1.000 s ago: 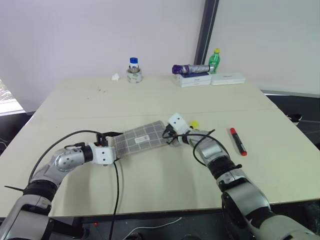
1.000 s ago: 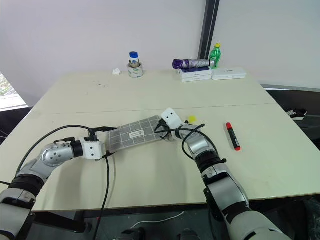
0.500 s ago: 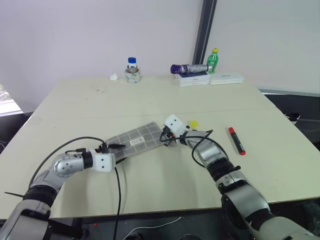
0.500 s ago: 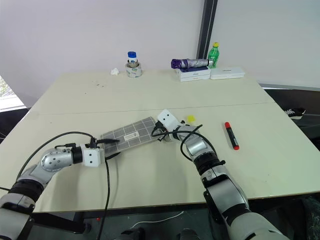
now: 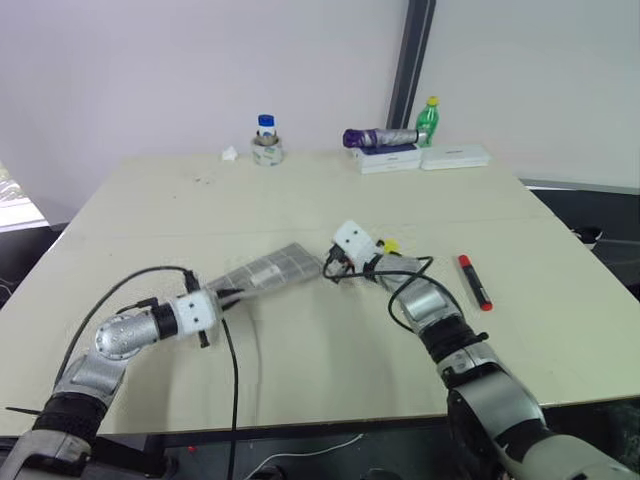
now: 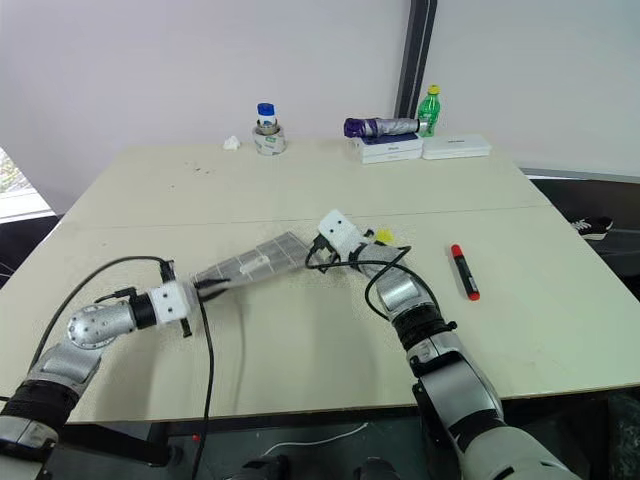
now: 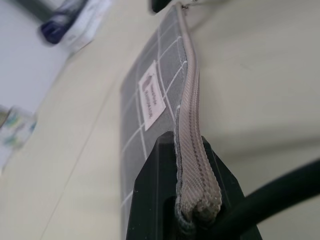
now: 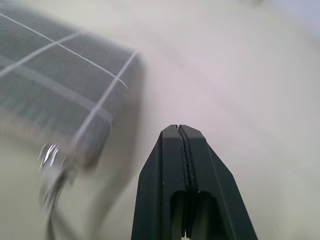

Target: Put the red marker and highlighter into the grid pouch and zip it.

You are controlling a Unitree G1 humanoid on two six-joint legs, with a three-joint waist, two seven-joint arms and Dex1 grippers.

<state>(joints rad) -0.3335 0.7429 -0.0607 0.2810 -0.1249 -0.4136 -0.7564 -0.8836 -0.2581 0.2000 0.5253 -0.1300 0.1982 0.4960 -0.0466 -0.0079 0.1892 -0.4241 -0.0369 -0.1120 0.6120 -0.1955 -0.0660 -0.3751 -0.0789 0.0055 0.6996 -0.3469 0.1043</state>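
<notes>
Grey fabric with thin white grid lines makes up the pouch (image 5: 262, 272), which is between the two claws above the pale table (image 5: 300, 200). The left claw (image 7: 192, 197) is clamped on the pouch's zipper edge at its near end, the ribbed seam running away from its fingers toward the far end, with the small white label (image 7: 151, 94) facing sideways. The right claw (image 5: 325, 268) is at the pouch's far end with its fingers pressed together; in its wrist view nothing sits between the fingertips, and the pouch's corner lies just beside them, so it grips nothing. The highlighter (image 5: 388, 246) lies on the table just behind the right claw. The red marker (image 5: 475, 282) lies well to the right of the right claw, apart from the pouch.
</notes>
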